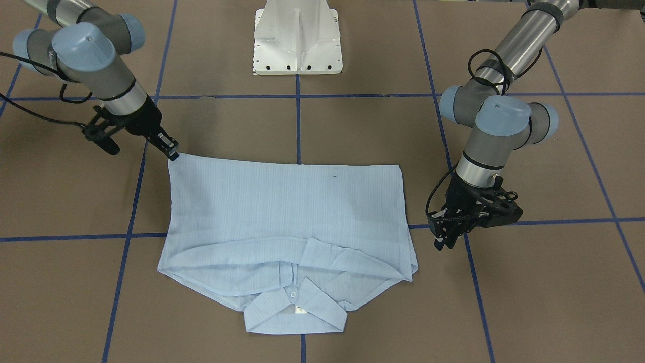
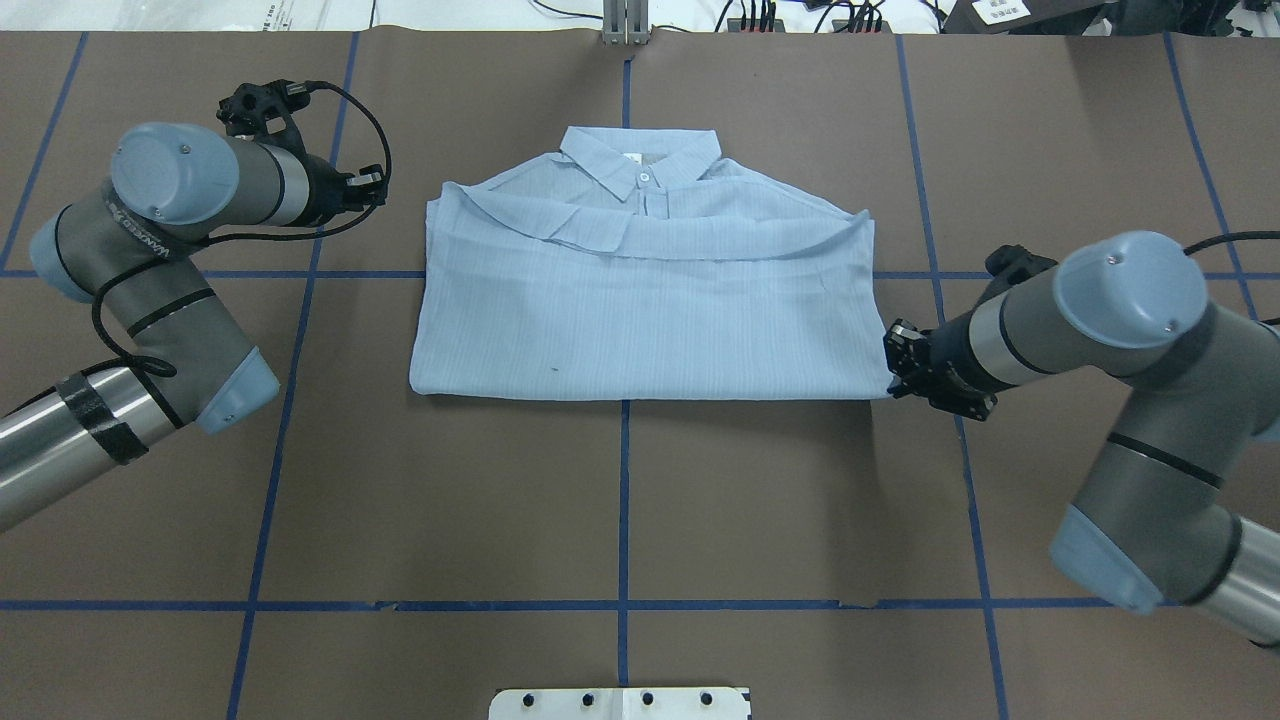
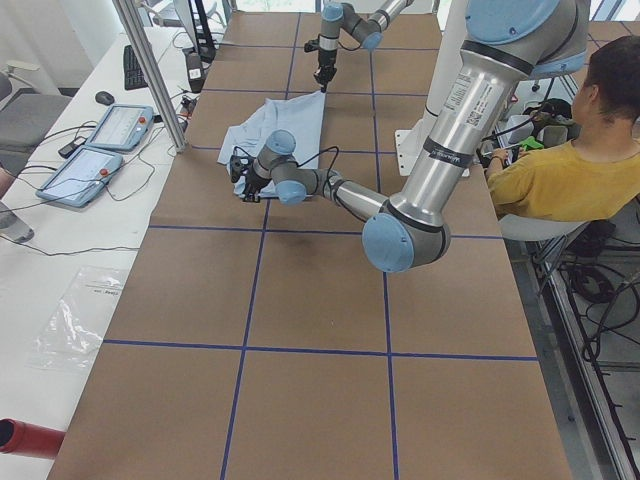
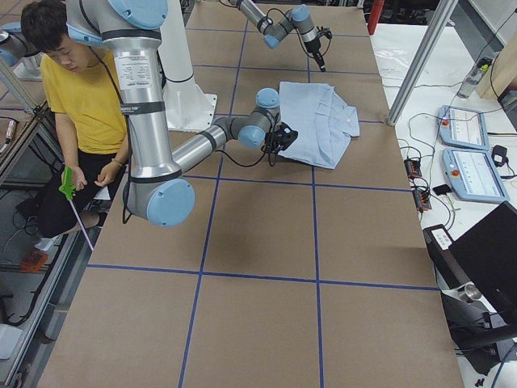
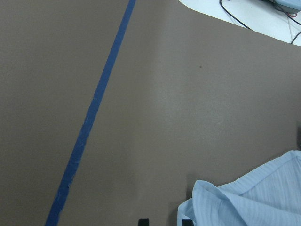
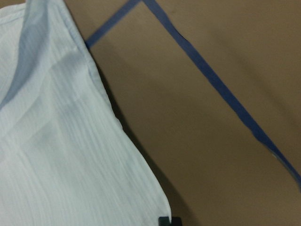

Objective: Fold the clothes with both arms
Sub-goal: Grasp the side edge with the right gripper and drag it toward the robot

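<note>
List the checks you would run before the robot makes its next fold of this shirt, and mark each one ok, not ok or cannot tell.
1. Shirt lies folded flat on the table, square to the grid lines: ok.
2. Collar on the side away from the robot, centred: ok.
3. Right jaws at the shirt's near right corner: ok.
4. Right jaws actually gripping cloth: ok; the tips are shut on the corner.
5. Left jaws on the shirt: not ok; they are open beside the far left corner, apart from it.
</note>
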Motion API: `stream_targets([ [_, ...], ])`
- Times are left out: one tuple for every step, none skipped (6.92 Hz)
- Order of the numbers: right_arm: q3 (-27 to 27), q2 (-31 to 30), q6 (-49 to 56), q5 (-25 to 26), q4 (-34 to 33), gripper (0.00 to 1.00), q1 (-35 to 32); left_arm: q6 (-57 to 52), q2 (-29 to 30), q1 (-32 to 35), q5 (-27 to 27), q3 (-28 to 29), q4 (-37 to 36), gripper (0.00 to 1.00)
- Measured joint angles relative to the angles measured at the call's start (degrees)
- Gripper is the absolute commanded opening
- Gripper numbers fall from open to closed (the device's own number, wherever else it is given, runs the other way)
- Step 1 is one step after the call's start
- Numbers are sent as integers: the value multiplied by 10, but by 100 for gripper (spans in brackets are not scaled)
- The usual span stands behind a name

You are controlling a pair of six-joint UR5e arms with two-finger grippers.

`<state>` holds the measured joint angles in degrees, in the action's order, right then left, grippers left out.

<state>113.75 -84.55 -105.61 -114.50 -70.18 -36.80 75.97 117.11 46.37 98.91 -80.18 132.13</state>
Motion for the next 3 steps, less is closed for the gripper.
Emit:
stream_targets([
  [69,-49,-1,-30,-30,0,30,0,0,0,3,-6,-2,36],
  [119,-88,-2,-78,-53,0,61,0,0,0,11,-10,-3,36],
  [154,-116,-3,-154,-65,0,85,2,0,-1,25,-15,-4,36],
])
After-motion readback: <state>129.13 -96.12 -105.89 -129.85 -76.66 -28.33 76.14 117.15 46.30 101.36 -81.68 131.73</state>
